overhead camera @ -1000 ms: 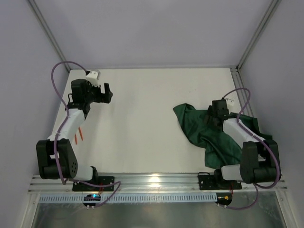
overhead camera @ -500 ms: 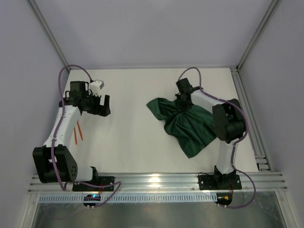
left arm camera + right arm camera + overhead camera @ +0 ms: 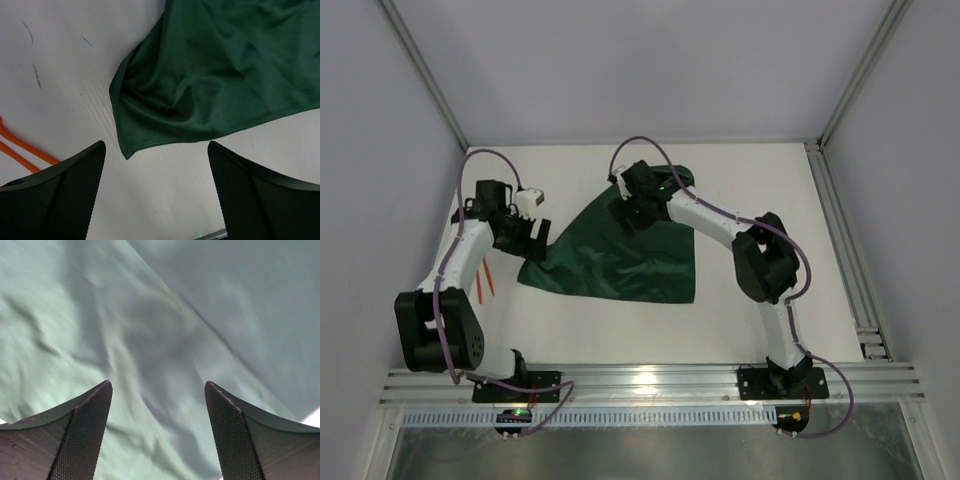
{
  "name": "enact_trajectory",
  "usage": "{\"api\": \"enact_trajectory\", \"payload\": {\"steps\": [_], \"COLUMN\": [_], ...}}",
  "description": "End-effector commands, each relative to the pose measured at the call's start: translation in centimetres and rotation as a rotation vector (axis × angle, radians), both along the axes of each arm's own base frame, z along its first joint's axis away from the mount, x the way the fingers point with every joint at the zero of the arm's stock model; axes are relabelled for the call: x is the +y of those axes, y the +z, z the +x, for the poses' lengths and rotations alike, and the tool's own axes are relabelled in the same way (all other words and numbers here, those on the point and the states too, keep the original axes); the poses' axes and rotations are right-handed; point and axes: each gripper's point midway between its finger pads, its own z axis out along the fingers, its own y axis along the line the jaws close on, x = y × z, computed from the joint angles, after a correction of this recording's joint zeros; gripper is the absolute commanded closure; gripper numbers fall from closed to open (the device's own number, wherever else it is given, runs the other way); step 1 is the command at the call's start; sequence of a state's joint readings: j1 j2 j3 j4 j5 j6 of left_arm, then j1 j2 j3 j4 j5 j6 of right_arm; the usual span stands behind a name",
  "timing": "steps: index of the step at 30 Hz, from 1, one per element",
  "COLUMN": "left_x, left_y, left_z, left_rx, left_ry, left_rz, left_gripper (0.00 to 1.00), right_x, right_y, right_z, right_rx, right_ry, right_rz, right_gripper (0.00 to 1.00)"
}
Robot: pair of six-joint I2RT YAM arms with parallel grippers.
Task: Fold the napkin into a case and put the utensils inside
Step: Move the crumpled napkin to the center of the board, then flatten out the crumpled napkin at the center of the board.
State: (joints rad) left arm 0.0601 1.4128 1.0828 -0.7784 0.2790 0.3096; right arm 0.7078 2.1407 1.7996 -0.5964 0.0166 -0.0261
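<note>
The napkin (image 3: 620,265) lay spread but wrinkled on the desk (image 3: 620,335), left of centre. The 2 utensils (image 3: 484,282) lay apart from it, beside the left arm. The step looked like flattening the cloth before any fold. The left claw (image 3: 534,246) hovered open just off the napkin's left corner. Farther back, the right claw (image 3: 638,215) stood open over the cloth's far part, gripping nothing. Next, each claw would need a corner to pull the cloth square. 1 second earlier the napkin sat bunched at the right. It had since been dragged left and opened out.
</note>
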Motion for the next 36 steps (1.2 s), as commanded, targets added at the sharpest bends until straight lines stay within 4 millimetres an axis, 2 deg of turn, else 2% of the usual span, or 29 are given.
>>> {"api": "enact_trajectory", "payload": {"steps": [1, 2, 3, 4, 6, 7, 9, 10, 14, 19, 20, 22, 23, 24, 26, 27, 30, 31, 32, 34, 36], "left_x": [1.1, 1.8, 2.3, 2.8, 4.0, 4.2, 4.8, 5.0, 6.2, 6.9, 6.9, 6.5, 5.3, 5.0, 4.3, 4.1, 3.9, 3.9, 3.9, 3.7, 3.0], "left_y": [-3.1, -3.6, -4.5, -4.7, -5.2, -5.2, -5.2, -5.2, -6.2, -7.9, -8.4, -8.7, -8.9, -9.0, -8.9, -9.0, -9.3, -9.3, -9.3, -9.1, -8.7], "left_z": [-0.6, -0.6, -0.6, 0.1, 0.3, 0.3, -0.1, -0.7, -2.0, -1.9, -1.9, -1.7, -1.7, -1.8, -1.6, -1.5, -1.6, -1.6, -1.5, -1.3, -1.0], "left_rx": [0.1, 0.113, 0.134, 0.111, 0.109, 0.111, 0.121, 0.124, 0.143, 0.166, 0.175, 0.176, 0.177, 0.184, 0.181, 0.178, 0.191, 0.196, 0.197, 0.19, 0.174], "left_ry": [-0.003, 0.016, 0.029, 0.05, 0.089, 0.096, 0.114, 0.122, 0.142, 0.161, 0.161, 0.142, 0.11, 0.098, 0.078, 0.063, 0.042, 0.041, 0.04, 0.04, 0.031], "left_rz": [0.048, 0.088, 0.11, 0.134, 0.192, 0.198, 0.218, 0.226, 0.29, 0.286, 0.277, 0.255, 0.19, 0.174, 0.136, 0.129, 0.118, 0.12, 0.119, 0.105, 0.065], "left_gripper": [0.16, 0.17, 0.17, 0.17, 0.18, 0.19, 0.19, 0.19, 0.17, 0.17, 0.18, 0.19, 0.21, 0.26, 0.33, 0.42, 0.59, 0.65, 0.79, 0.98, 1.0], "right_x": [-3.1, -3.5, -4.4, -6.1, -8.2, -10.0, -11.5, -12.4, -12.7, -11.9, -12.0, -12.2, -12.3, -12.4, -12.2, -12.0, -11.1, -11.0, -10.9, -10.6, -10.4], "right_y": [5.7, 6.2, 5.8, 4.5, 2.7, 0.7, -1.1, -3.1, -6.0, -7.7, -7.8, -8.6, -8.8, -9.0, -9.0, -8.9, -7.7, -7.1, -6.5, -4.8, -3.2], "right_z": [-2.1, -2.5, -3.2, -4.9, -6.3, -8.1, -9.7, -11.2, -13.8, -15.0, -14.9, -15.1, -15.2, -15.2, -15.1, -14.9, -14.2, -14.0, -13.7, -13.1, -12.4], "right_rx": [-0.047, -0.06, -0.047, -0.017, 0.025, 0.072, 0.109, 0.149, 0.228, 0.256, 0.247, 0.255, 0.258, 0.259, 0.255, 0.254, 0.23, 0.216, 0.205, 0.164, 0.13], "right_ry": [-0.088, -0.109, -0.169, -0.207, -0.318, -0.356, -0.415, -0.451, -0.471, -0.46, -0.47, -0.475, -0.478, -0.479, -0.477, -0.476, -0.463, -0.459, -0.457, -0.446, -0.439], "right_rz": [0.106, 0.13, 0.136, 0.117, 0.087, 0.034, 0.001, -0.01, 0.017, 0.004, -0.004, -0.017, -0.017, -0.018, -0.012, -0.004, 0.041, 0.056, 0.067, 0.093, 0.11], "right_gripper": [0.2, 0.2, 0.2, 0.2, 0.2, 0.21, 0.22, 0.21, 0.23, 0.24, 0.26, 0.36, 0.42, 0.56, 0.69, 0.81, 0.96, 0.96, 0.96, 0.96, 0.96]}}
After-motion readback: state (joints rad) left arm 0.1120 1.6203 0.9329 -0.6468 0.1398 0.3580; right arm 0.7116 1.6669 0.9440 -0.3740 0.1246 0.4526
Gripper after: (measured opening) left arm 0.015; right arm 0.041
